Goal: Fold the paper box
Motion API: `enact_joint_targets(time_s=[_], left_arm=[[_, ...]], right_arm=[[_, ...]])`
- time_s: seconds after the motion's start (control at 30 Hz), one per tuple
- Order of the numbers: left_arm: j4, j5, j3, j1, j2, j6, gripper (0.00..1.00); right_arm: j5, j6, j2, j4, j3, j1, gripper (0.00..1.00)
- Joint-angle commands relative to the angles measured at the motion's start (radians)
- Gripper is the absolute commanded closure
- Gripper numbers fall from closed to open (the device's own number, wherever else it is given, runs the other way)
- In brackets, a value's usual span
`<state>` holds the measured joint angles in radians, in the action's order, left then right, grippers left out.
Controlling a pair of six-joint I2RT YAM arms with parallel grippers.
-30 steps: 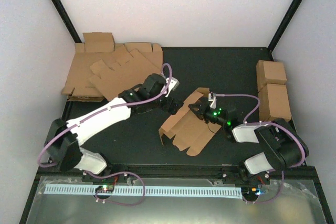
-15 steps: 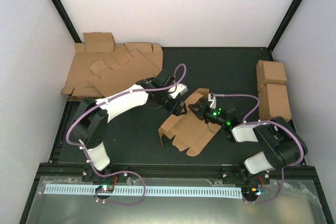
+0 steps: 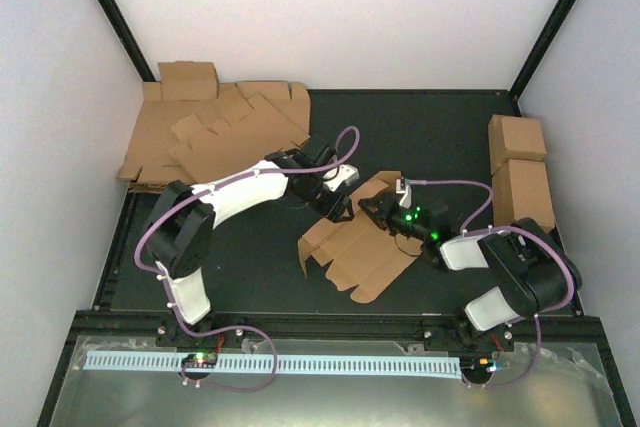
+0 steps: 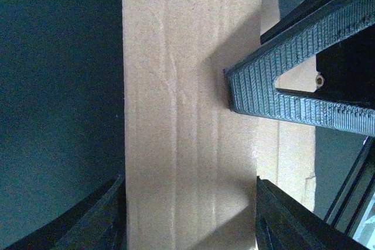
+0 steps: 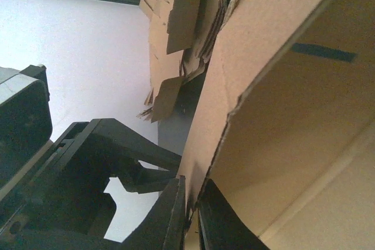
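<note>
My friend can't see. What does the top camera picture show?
The left gripper and right gripper meet at the far edge of a partly folded paper box on a black table. A heap of flat cardboard sheets lies far left; two cardboard cuboids stand at the right.

Overhead view is bright, evenly lit and sharp, and the matte black counter (image 3: 250, 257) shows only faint, soft-edged shadows. Left wrist close-up is slightly grainy, with a soft grey shadow falling across the paper box (image 4: 187, 115) and blur at the nearest edges. Right wrist view has a glaring white wall (image 5: 88, 33) behind, leaving the dark fingers (image 5: 170, 215) almost in silhouette.
</note>
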<state>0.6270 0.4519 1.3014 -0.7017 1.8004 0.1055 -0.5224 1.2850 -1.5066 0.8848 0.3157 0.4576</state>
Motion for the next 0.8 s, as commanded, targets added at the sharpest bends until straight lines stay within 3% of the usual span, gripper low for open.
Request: enact_joint_targets(time_s=[0.0, 0.17, 0.37, 0.5, 0.77], left_arm=[[0.021, -0.019, 0.033, -0.014, -0.008, -0.008, 0.42], [0.027, -0.066, 0.031, -0.041, -0.031, -0.003, 0.50], [0.034, -0.111, 0.026, -0.077, -0.044, 0.016, 0.52], [0.033, -0.145, 0.021, -0.088, -0.059, 0.023, 0.52], [0.045, -0.198, 0.022, -0.090, -0.076, 0.019, 0.53]], right_arm=[[0.008, -0.010, -0.009, 0.049, -0.014, -0.003, 0.88], [0.014, -0.024, 0.007, 0.041, -0.026, -0.003, 0.81], [0.014, -0.033, 0.014, 0.040, -0.033, -0.004, 0.80], [0.007, -0.048, 0.054, 0.032, -0.051, -0.003, 0.65], [0.082, -0.221, 0.348, -0.386, -0.105, -0.005, 0.47]])
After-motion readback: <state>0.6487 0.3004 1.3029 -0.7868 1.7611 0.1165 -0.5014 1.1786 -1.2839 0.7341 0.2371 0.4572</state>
